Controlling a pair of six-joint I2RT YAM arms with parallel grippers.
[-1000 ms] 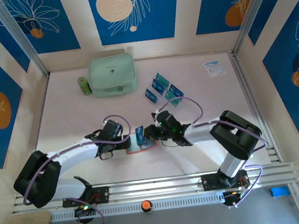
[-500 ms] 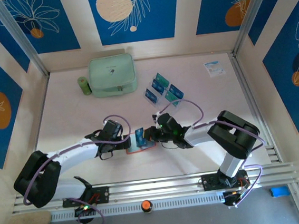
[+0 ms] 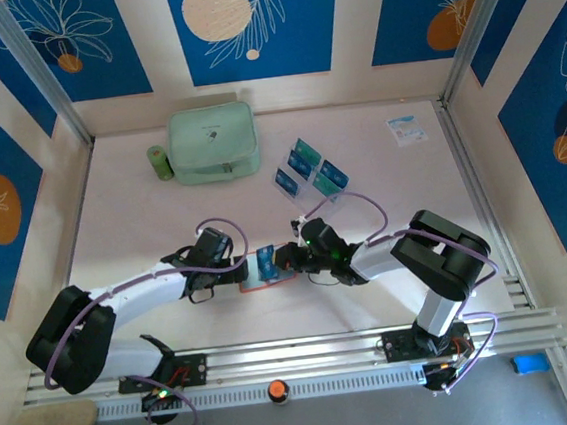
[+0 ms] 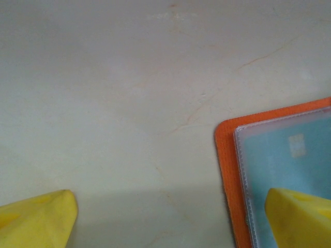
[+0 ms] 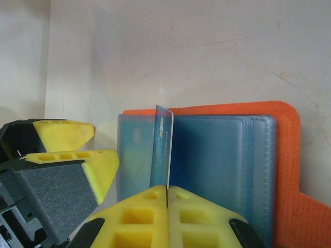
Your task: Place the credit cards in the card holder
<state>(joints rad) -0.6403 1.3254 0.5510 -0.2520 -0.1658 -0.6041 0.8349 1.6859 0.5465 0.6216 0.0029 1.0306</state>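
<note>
Pale marbled worktop (image 3: 144,221), with blue leaf-print panels all round.

Top view: your card holder (image 3: 267,280) lies open mid-worktop. The left gripper (image 3: 241,271) is at its left edge and the right gripper (image 3: 282,260) at its right. One credit card (image 3: 266,260) stands between them. The spare credit cards (image 3: 307,168) sit in a clear rack (image 3: 324,196) further back. A mint pouch (image 3: 214,143) and a leaflet (image 3: 407,129) lie near the far wall.

Left wrist view gives you what the top view can't. The left jaws are spread wide and hold nothing. One yellow fingertip (image 4: 300,217) is over the holder's clear sleeve (image 4: 269,155), which has a card inside. The other fingertip is over bare worktop.

Right wrist view: the right jaws are pinched tight on the credit card's near edge. The card stands on edge over the blue sleeves, with the orange cover under them. You can't tell whether its far edge is inside a pocket.
</note>
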